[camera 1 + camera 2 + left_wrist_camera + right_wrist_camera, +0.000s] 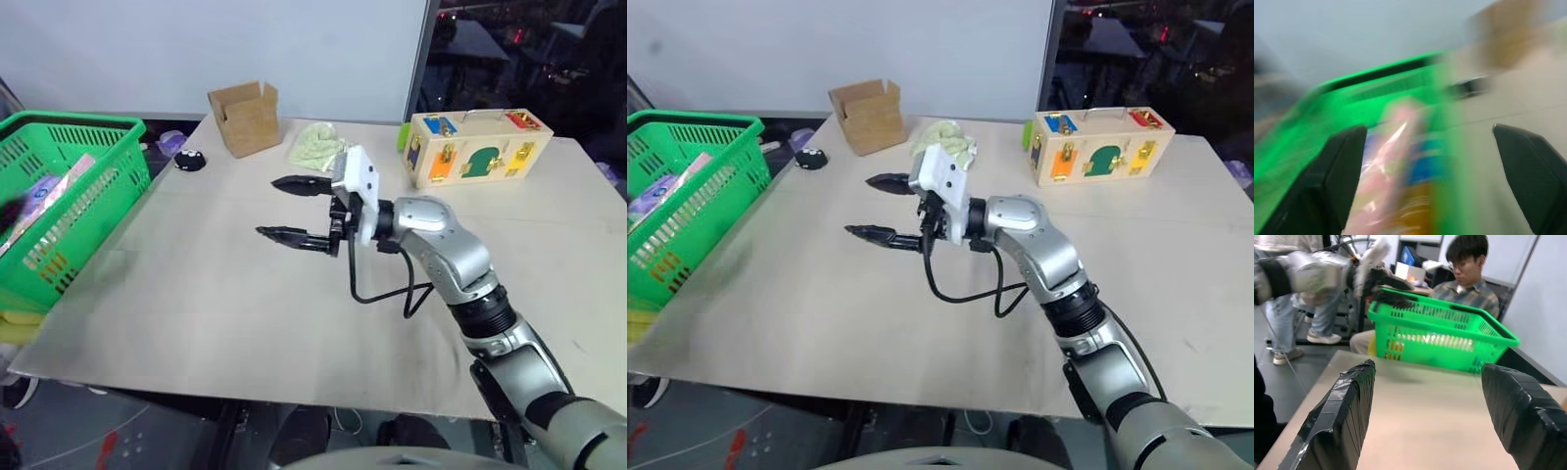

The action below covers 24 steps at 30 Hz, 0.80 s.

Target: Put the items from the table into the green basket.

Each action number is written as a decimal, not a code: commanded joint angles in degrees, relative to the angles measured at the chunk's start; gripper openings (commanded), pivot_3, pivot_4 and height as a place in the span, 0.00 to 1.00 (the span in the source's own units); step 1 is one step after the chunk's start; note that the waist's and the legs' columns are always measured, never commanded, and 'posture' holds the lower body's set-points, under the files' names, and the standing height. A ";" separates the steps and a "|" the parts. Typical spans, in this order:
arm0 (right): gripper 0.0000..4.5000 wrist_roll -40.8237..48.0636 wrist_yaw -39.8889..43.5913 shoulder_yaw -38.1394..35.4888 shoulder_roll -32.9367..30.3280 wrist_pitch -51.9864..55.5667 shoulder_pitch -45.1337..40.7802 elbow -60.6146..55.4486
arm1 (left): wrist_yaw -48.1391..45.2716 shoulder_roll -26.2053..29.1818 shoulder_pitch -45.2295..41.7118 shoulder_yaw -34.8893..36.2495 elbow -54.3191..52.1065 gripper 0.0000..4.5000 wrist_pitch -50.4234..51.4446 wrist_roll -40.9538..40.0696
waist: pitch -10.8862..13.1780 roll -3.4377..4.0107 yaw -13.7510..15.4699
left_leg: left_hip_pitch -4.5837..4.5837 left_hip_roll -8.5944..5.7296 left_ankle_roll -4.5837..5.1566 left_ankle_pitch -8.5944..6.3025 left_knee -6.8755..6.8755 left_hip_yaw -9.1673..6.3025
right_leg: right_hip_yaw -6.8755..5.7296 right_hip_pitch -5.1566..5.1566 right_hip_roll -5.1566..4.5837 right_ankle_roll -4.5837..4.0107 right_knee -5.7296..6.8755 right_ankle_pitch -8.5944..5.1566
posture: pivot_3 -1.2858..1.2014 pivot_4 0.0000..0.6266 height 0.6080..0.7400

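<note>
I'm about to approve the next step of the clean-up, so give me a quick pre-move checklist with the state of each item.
1. Pink carton in the green basket: ok, it leans inside against the slotted wall.
2. Orange-drink bottle in the basket: ok, it lies beside the carton in the left wrist view.
3. Right gripper free: ok, fingers open, nothing between them, held above the table.
4. Left gripper free: ok, fingers wide apart over the basket, nothing held.
5. Table free of task items: ok; the cardboard box, wooden toy box, pale green cloth and small black object remain.
6. Person behind the basket at a safe distance: cannot tell.
</note>
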 commanded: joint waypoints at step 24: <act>0.98 -4.31 -20.07 -29.35 -23.83 11.31 45.24 -28.67 | 26.09 -20.46 7.99 -24.05 -52.74 1.00 23.85 -13.51 | -0.59 0.62 -6.87 | 0.47 0.00 0.09 -0.01 0.36 0.87 | 0.54 0.54 0.60 0.07 -0.01 -0.28 | 0.51 0.01 1.00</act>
